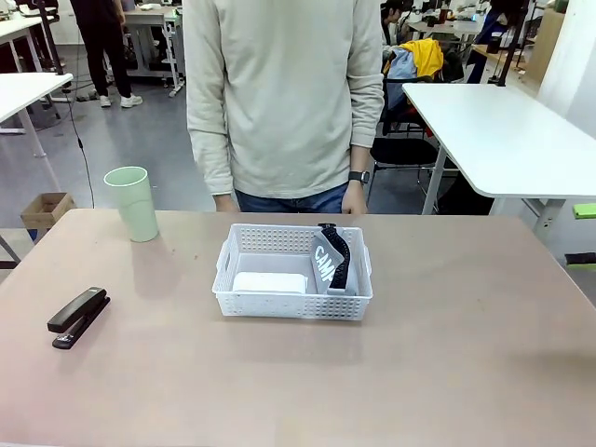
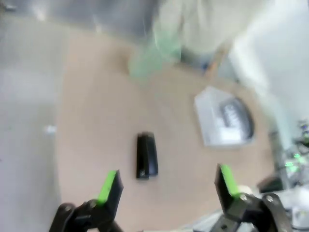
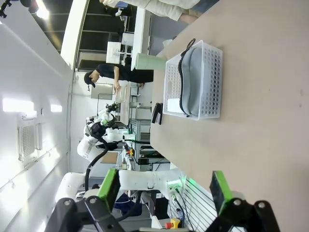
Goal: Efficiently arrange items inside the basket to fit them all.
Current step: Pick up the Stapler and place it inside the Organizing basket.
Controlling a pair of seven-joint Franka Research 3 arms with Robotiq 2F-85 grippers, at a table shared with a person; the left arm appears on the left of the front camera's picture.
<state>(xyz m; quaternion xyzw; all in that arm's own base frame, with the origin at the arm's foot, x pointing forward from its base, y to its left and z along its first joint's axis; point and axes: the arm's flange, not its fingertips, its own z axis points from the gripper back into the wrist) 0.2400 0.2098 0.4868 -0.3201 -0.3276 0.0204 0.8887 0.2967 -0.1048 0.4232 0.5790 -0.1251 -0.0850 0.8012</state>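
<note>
Sitting in basket (image 1: 291, 310): one pouch (image 1: 328, 264), one white box (image 1: 270, 282)
Left of basket: one cup (image 1: 131, 203), one stapler (image 1: 79, 317)
Left fingers (image 2: 108, 186): apart
Right fingers (image 3: 108, 181): apart

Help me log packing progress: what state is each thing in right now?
basket: upright on the table, partly filled.
pouch: inside the basket, standing on edge by its right wall.
white box: inside the basket, lying flat.
stapler: closed, flat on the table, outside the basket.
cup: upright on the table, outside the basket.
left tool: open, holding nothing.
right tool: open, holding nothing.
</note>
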